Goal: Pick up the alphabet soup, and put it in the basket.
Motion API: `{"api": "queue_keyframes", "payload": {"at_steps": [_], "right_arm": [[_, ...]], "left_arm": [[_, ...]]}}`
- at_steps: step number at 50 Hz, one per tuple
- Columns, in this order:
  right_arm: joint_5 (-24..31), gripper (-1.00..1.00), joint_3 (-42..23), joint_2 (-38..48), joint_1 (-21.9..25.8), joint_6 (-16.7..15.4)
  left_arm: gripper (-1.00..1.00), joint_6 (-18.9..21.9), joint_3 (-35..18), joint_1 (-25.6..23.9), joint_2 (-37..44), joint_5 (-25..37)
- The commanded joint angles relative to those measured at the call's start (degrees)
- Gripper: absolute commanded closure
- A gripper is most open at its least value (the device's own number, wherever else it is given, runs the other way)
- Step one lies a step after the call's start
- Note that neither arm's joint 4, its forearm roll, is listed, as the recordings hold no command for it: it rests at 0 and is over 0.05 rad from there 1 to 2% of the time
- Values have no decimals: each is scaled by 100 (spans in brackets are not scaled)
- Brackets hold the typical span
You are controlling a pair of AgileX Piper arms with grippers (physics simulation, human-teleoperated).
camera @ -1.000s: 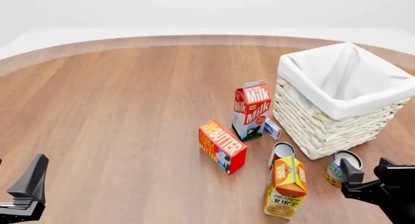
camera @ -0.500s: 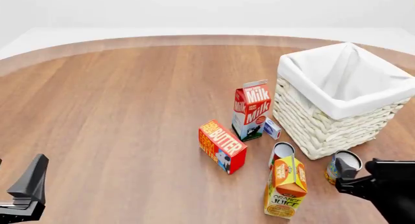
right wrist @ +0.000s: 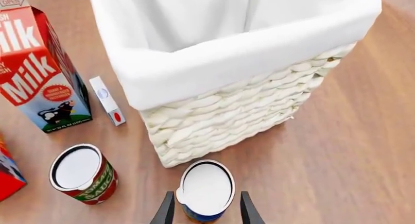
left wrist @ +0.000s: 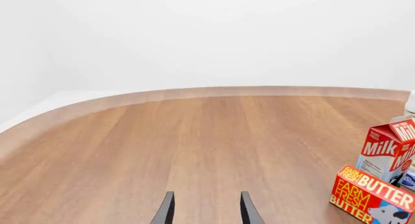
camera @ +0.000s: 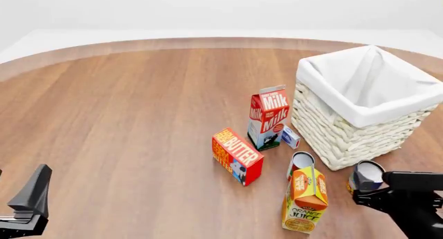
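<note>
Upright milk carton (camera: 268,117) mid-table, small white box (camera: 291,137) just beside it; butter carton (camera: 237,155) lying nearer the near edge; red-labelled can (camera: 300,162) behind upright orange juice carton (camera: 304,199), close to the near edge

1. Milk carton (camera: 268,117): reads "Milk" in white on red, on two faces; "OPEN" printed at the top edge in the right wrist view (right wrist: 44,68).
2. Butter box (camera: 237,155): reads "FARM FRESH BUTTER" in yellow on red, clearest in the left wrist view (left wrist: 371,195).
3. Juice carton (camera: 304,199): reads "ORANGE JUICE" on the front.
4. Red can (right wrist: 83,174): shows "SAUCE" on a green band.
5. Small white box (right wrist: 107,101): print too small to read.
</note>
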Motion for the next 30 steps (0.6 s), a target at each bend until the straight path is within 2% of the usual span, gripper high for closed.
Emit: {"api": "queue_keyframes", "payload": {"at_steps": [1, 30], "right_arm": [[-527, -100, 0, 646, -58, 36], [-1894, -100, 0, 2323, -92, 76]], "left_arm": [[-100, 0, 0, 0, 0, 0], [-100, 0, 0, 0, 0, 0]]}}
